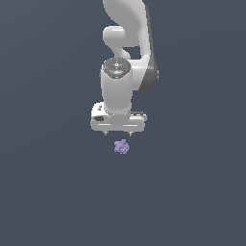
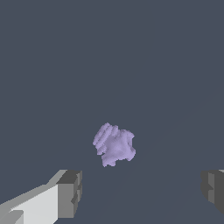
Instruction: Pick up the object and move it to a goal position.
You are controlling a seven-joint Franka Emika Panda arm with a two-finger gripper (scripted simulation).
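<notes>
Your gripper hangs above the floor with its fingers spread wide apart and nothing between them; in the wrist view the two dark pads stand at either edge with a broad gap. The lavender clump lies on the floor just past the fingertips, at about six o'clock from the hand in the exterior view, apart from both fingers and not yet between them. Judge it light, given how small it is beside the hand, and probably rigid, though the renders cannot settle that. Its lumpy, ridged outline offers no flat faces, so it may twist or squirt sideways under pressure; take it across its widest middle, with the pads centred on the bulk rather than on a protruding knob. The dark slate floor is flat and uniform. No goal marker shows in either view, so you cannot tell where it must go.
</notes>
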